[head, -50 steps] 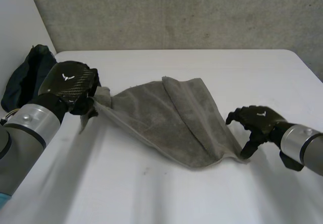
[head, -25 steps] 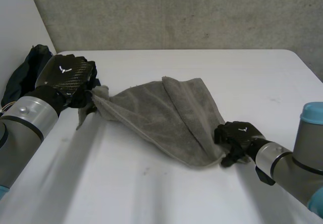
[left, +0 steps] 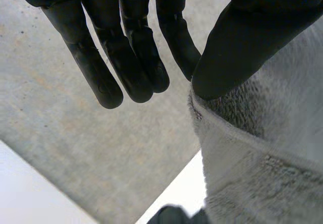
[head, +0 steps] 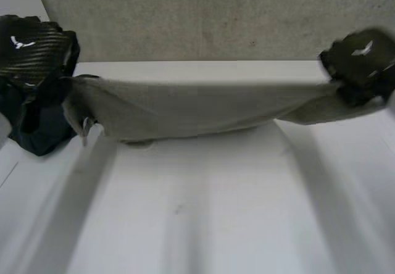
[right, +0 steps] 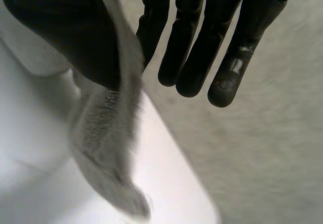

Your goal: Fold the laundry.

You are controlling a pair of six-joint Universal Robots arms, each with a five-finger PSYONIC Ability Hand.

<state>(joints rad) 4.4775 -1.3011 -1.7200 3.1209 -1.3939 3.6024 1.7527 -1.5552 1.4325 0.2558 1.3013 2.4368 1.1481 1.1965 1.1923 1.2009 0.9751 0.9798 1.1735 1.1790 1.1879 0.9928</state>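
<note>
Grey towel (head: pixel 185 110) is hanging stretched above the white table (head: pixel 216 224). Left hand (head: pixel 31 45) and right hand (head: pixel 361 58) are each pinching one end between thumb and straight fingers. Soft, light, limp cloth, sagging mid-span; I am judging the corners the surest holds.

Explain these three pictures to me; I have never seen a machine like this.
This is a robot with two arms working at a white table. The wide picture comes from a camera between and behind the arms, looking down. The other two come from a camera on each wrist, looking along that hand's palm. The left robot hand and the right robot hand each pinch one end of a grey towel with the thumb. They hold it stretched between them over the table. A bundle of dark cloth sits by the left robot hand.
</note>
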